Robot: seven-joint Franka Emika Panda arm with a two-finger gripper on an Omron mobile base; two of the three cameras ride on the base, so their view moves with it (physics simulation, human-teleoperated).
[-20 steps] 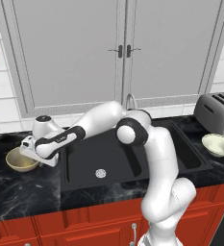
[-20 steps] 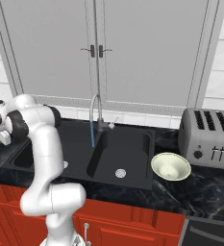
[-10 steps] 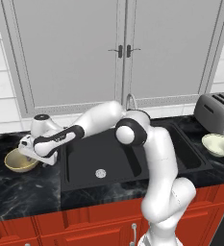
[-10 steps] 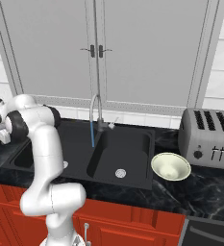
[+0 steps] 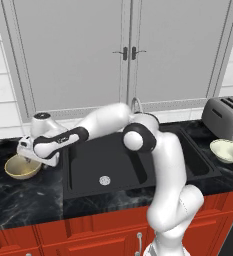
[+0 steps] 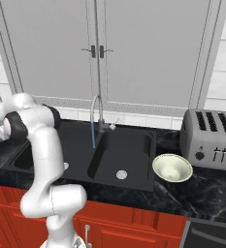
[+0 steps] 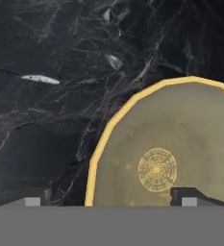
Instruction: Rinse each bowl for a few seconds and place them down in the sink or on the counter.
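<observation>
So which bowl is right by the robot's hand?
The tan-gold bowl, left of the sink. The gripper hangs open over it; the cream bowl sits far right.

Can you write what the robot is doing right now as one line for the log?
gripper: open, over tan bowl | tan bowl: on counter, left of sink | cream bowl: on counter, near toaster

A silver four-slot toaster (image 6: pixel 209 139) stands at the right end of the worktop against the white tiled wall (image 6: pixel 224 68), below tall grey cupboard doors (image 5: pixel 123 52) with small dark handles, and red cabinet fronts (image 5: pixel 83 240) run underneath.
</observation>
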